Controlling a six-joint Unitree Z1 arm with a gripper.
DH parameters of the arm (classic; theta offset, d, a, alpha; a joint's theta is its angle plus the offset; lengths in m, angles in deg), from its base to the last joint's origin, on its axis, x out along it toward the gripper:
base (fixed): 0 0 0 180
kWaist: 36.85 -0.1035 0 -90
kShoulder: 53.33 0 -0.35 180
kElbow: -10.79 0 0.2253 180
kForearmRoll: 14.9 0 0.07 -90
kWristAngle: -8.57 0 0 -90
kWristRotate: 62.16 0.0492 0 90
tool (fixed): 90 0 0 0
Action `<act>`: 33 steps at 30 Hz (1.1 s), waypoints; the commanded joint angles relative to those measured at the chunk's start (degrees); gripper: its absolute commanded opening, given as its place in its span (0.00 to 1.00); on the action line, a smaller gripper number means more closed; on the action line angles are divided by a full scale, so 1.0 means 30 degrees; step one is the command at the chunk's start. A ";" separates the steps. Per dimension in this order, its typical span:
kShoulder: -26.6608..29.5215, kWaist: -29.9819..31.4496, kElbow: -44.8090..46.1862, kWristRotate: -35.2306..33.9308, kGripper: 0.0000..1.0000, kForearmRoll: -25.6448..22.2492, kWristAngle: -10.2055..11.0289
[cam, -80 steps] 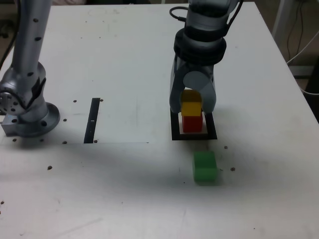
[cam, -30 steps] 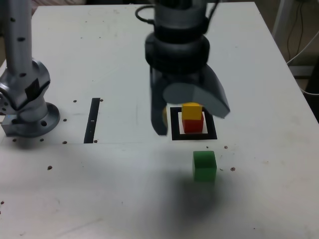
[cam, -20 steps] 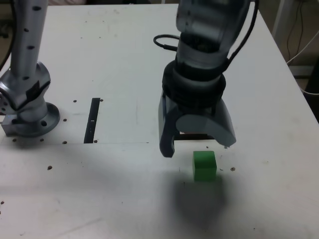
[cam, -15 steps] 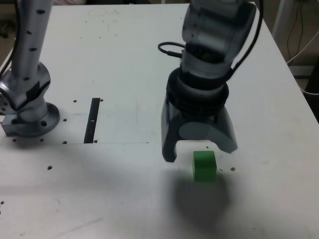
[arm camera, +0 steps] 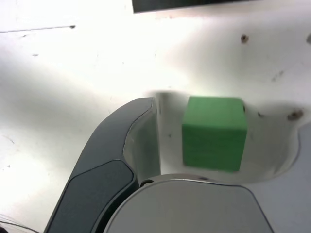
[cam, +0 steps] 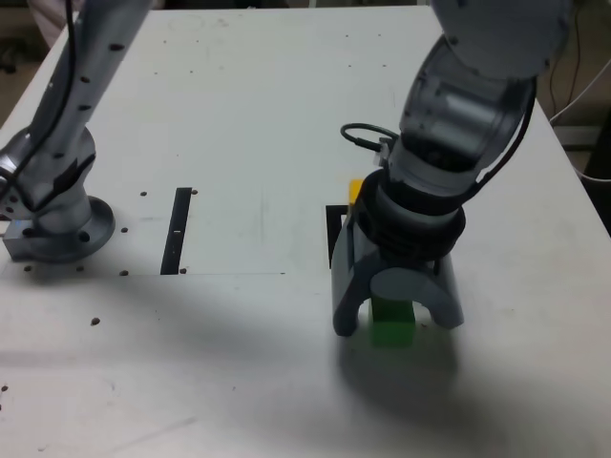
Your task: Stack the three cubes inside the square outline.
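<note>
Green block still to be stacked

From the exterior view's left: past the black strip [cam: 177,231], the square outline [cam: 333,229] is mostly hidden, a sliver of yellow block [cam: 354,189] showing by it; the red one is out of sight. Rightmost, the gripper [cam: 397,320] stands wide apart around the green block [arm camera: 214,133], gripping nothing; grasping, lifting and placing it remain.
</note>
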 commanded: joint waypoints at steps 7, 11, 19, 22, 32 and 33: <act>-0.0748 -0.0400 -0.0345 0.0940 0.68 0.0094 -0.0726; -0.0879 -0.0482 -0.0481 0.1119 0.61 0.0296 -0.0811; -0.0704 -0.0482 -0.0957 0.1287 0.28 0.0655 -0.0092; -0.0573 -0.0482 -0.1032 0.1454 0.16 0.0928 0.0125; -0.0436 -0.0625 -0.0939 0.1532 0.11 0.0677 0.0194; -0.0400 -0.0628 -0.0963 0.1544 0.11 0.0660 0.0229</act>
